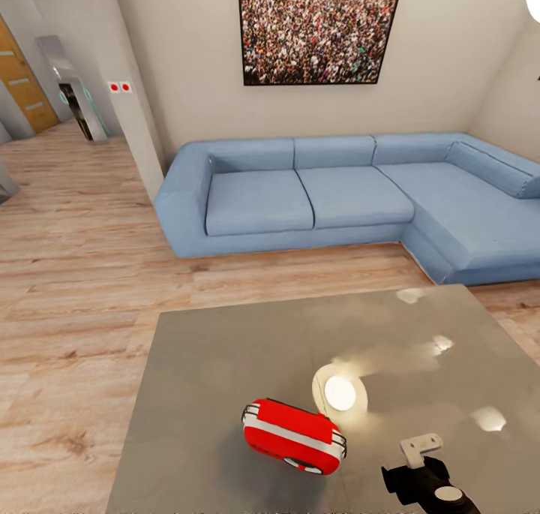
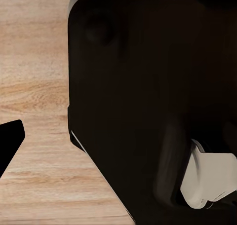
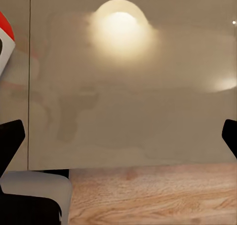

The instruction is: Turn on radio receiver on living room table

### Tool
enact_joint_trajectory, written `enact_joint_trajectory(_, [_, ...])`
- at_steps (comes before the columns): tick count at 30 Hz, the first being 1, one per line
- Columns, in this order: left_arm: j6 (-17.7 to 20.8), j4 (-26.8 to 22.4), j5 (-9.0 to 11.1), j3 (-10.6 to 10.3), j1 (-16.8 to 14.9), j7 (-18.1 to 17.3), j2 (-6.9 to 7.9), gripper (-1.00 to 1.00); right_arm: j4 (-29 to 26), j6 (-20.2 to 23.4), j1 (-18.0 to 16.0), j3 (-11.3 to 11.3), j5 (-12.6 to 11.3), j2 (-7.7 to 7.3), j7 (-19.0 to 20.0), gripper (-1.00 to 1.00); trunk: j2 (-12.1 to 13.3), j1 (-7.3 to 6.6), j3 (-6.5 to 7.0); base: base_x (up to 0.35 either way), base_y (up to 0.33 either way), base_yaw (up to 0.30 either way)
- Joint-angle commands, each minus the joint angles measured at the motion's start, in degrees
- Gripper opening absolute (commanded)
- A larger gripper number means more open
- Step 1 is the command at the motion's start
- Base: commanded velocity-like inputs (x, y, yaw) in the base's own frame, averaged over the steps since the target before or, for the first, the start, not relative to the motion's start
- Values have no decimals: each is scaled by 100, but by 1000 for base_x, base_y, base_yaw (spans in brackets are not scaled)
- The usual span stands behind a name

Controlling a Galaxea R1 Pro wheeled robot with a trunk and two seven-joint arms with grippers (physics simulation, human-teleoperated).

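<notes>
The radio receiver [image 1: 295,437] lies tipped on the glossy grey tabletop [image 1: 210,364], near its front edge, at about six o'clock from the blue sofa [image 1: 352,199]. A bright lamp reflection [image 1: 341,392] sits just beside it at two o'clock. The right gripper [image 3: 118,136] hovers above the tabletop at the radio's four o'clock, apart from it, its jaws spread wide and holding nothing. A crowd photo [image 1: 319,26] hangs above the sofa. The left gripper [image 2: 11,141] hangs over the wood floor [image 2: 34,87] beside a dark body; I cannot tell how its jaws stand.
</notes>
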Motion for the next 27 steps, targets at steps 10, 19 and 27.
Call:
enact_joint_trajectory(10, [0, 0, 0, 0, 0, 0, 0, 100, -4, 2, 0, 10, 0, -2, 0, 100, 0, 0, -91, 0, 0, 0])
enact_joint_trajectory(19, [0, 0, 0, 0, 0, 0, 0, 100, -146, 52, 0, 20, 9, 1, -1, 100, 0, 0, -172, 0, 0, 0])
enact_joint_trajectory(27, [0, 0, 0, 0, 0, 0, 0, 100, -233, 77, 0, 26, 9, 1, 0, 100, 0, 0, -245, 0, 0, 0])
